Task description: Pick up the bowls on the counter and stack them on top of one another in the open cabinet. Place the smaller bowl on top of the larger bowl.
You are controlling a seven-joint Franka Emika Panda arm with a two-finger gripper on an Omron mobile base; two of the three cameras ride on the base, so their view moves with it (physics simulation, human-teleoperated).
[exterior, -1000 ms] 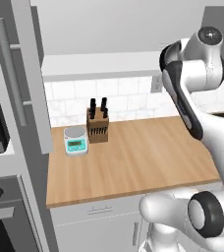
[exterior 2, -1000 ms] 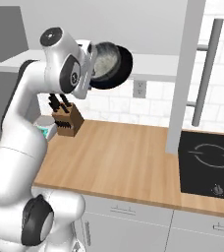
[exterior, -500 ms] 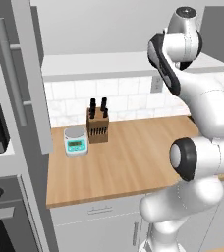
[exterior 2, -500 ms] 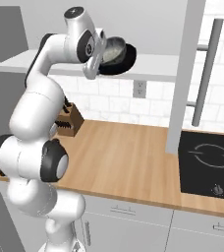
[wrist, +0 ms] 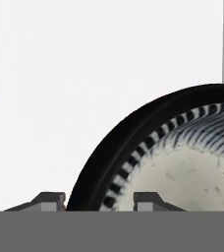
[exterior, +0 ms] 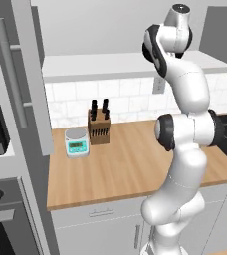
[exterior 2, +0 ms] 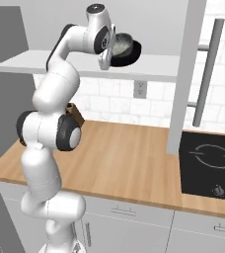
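**Bowls carried up to the cabinet shelf**

The robot's gripper point(exterior 2: 106, 55) was pinching the rims of two nested bowls, a smaller striped one inside a larger black one. One finger was inside the rims and one was outside. The bowls hung tipped on their side, high above the wooden counter point(exterior 2: 129, 163), just over the white floor of the open cabinet point(exterior 2: 149, 74).

This looked like the carry step, with the bowls not yet put down. The next move probably called for turning the bowls flat and lowering them gently onto the cabinet floor before letting go.

The right base view showed both bowls next to the tall grey door point(exterior 2: 186, 74) with its bar handle. The left base view showed a knife block point(exterior: 99, 128) and a white kitchen scale point(exterior: 77, 142) on the counter. The hand view showed the smaller bowl's pale speckled inside point(wrist: 192, 182) up close, with a striped ring under the dark rim.
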